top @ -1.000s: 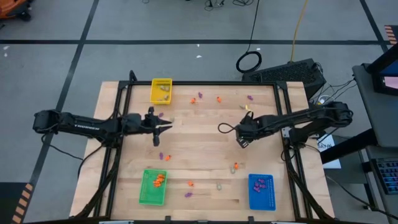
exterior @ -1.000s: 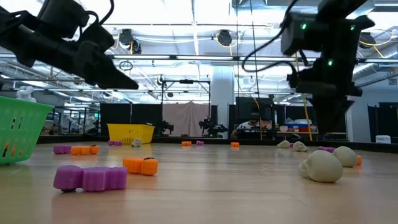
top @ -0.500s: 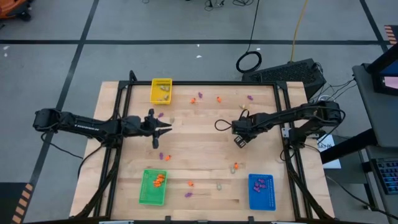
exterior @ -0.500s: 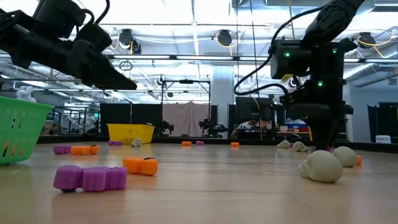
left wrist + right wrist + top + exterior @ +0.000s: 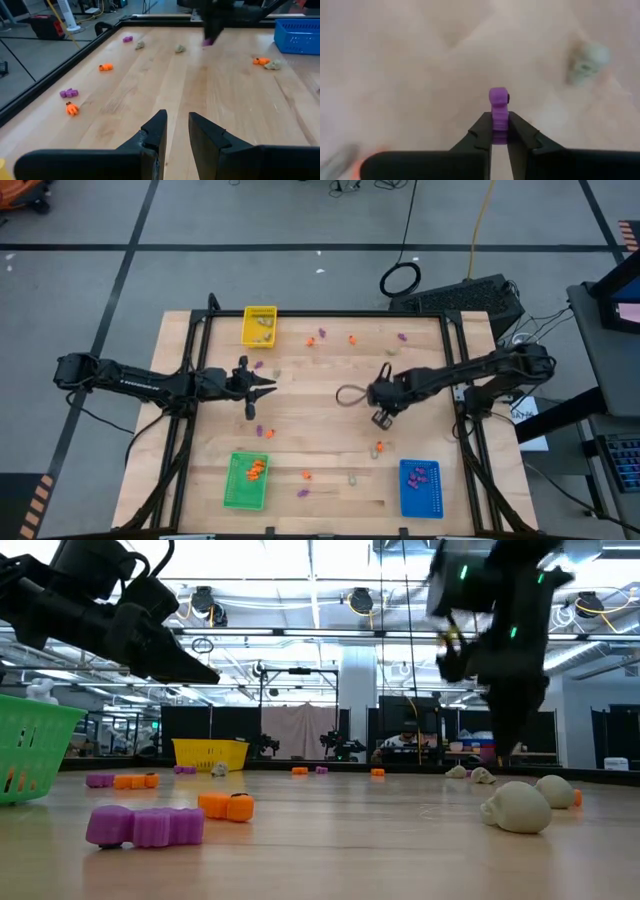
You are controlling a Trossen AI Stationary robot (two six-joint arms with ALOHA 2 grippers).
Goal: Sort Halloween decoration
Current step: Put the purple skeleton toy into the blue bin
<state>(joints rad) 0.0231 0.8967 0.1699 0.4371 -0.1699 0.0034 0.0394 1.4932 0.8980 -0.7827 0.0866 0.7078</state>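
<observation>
Your right gripper (image 5: 500, 136) is clamped on a purple trinket (image 5: 499, 107); the wrist view shows the piece pinched between both fingertips and sticking out past them. From above, that gripper (image 5: 381, 418) sits right of table centre, roughly 3 o'clock from the middle. In the low view it hangs above the wood, clear of the surface, though that view is blurred there, so I can't judge how far.

Left gripper (image 5: 175, 132) has its fingers slightly apart with nothing between them. It hovers left of centre, about 9 o'clock (image 5: 268, 387).

Sorted pieces:
- Yellow tray (image 5: 259, 313) at 11 o'clock holds a couple of beige pieces.
- Green tray (image 5: 234, 488) at 7 o'clock holds orange pieces.
- Blue tray (image 5: 421, 498) at 5 o'clock holds purple pieces.

Loose pieces on the table (image 5: 330, 395):
- Orange ones (image 5: 310, 341) and a purple one (image 5: 402, 337) along the far edge, around 12 to 1 o'clock.
- A purple and orange pair (image 5: 262, 431) just below the left gripper.
- An orange and beige pair (image 5: 378, 448) just below the right gripper.
- More between the green and blue trays at 6 o'clock (image 5: 303, 476).
- A beige skull (image 5: 586, 62) lies near the held piece.
</observation>
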